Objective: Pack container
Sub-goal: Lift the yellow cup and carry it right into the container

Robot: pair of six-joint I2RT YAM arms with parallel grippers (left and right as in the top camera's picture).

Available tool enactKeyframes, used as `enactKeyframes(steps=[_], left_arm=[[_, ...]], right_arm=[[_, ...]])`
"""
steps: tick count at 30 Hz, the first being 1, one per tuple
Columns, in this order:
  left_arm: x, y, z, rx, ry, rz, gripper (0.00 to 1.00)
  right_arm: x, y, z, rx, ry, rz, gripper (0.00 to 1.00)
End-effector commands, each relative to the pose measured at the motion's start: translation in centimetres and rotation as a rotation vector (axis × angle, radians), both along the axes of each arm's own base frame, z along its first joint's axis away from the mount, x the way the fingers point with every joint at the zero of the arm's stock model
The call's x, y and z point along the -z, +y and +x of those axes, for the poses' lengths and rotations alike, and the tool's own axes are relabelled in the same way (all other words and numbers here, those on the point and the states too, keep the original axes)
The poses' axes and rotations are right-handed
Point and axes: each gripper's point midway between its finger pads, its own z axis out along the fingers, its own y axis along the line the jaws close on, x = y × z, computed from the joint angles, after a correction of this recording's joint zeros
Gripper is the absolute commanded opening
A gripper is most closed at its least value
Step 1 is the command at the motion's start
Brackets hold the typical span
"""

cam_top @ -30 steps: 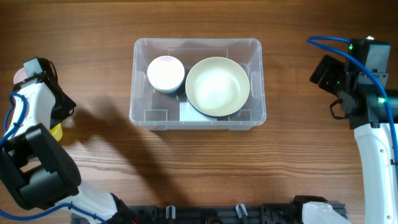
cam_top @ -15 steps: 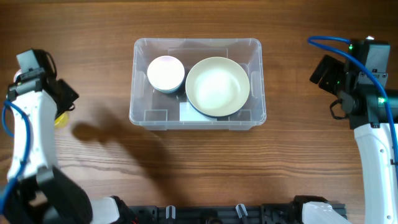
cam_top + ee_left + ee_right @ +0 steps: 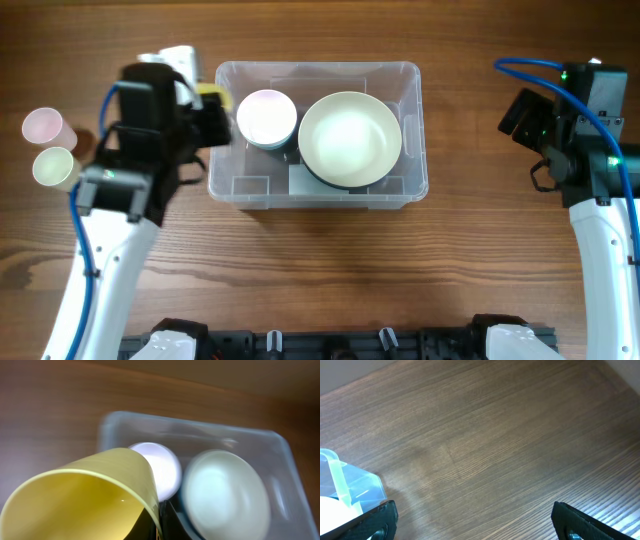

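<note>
Since a second ago my left arm (image 3: 120,200) has swung in from the far left edge of the table (image 3: 320,270) to the container's left end. It now reaches up and to the right across the wood, with its wrist hanging over the bin's far-left corner. My left gripper (image 3: 208,118) is clamped on a yellow cup (image 3: 211,95). The left wrist camera shows that cup (image 3: 85,495) on its side, mouth toward the lens, though the picture is blurred.

The container (image 3: 318,66) sits mid-table with a small bowl (image 3: 266,117) at its left and a large bowl (image 3: 350,140) beside it on the right. A white label (image 3: 298,181) shows on the base at the near wall. A pink cup (image 3: 42,125) and a pale green cup (image 3: 52,167) stand near the table's left edge, just beside each other.

My right arm (image 3: 600,240) has not shifted. It stands along the right edge, well apart from the bin. My right gripper (image 3: 475,522) has its jaws spread wide over bare wood, gripping nothing.
</note>
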Motion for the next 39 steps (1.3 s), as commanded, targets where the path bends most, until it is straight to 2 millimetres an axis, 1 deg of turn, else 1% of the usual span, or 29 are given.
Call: enactKeyframes(steps=[1,5,10,16,19,22,24,27,31,34,39], left_arm=[[0.4,-3.5,-0.8,0.142,-0.017,0.128,0.04],[3.8,-5.8,-1.5,0.213,0.094,0.167,0.04],[8.4,-7.4,-1.4,0.260,0.225,0.212,0.04],[12.4,-8.6,-1.4,0.293,0.329,0.251,0.04],[13.8,-8.9,-1.5,0.302,0.367,0.266,0.04],[14.7,-9.1,-1.8,0.312,0.396,0.278,0.04],[14.9,-9.1,-2.1,0.316,0.406,0.283,0.04],[15.0,-9.2,-2.4,0.320,0.415,0.292,0.04],[15.1,-9.1,-2.5,0.319,0.421,0.295,0.08],[15.3,-9.1,-2.4,0.319,0.425,0.297,0.08],[16.7,-9.1,-2.4,0.320,0.458,0.309,0.08]], right_arm=[[-0.6,-0.4,0.0,0.022,-0.017,-0.010,1.00],[-0.6,-0.4,0.0,0.022,-0.017,-0.010,1.00],[-0.6,-0.4,0.0,0.022,-0.017,-0.010,1.00],[-0.6,-0.4,0.0,0.022,-0.017,-0.010,0.99],[-0.6,-0.4,0.0,0.022,-0.017,-0.010,1.00],[-0.6,-0.4,0.0,0.022,-0.017,-0.010,1.00],[-0.6,-0.4,0.0,0.022,-0.017,-0.010,1.00],[-0.6,-0.4,0.0,0.022,-0.017,-0.010,1.00],[-0.6,-0.4,0.0,0.022,-0.017,-0.010,1.00],[-0.6,-0.4,0.0,0.022,-0.017,-0.010,1.00],[-0.6,-0.4,0.0,0.022,-0.017,-0.010,1.00]])
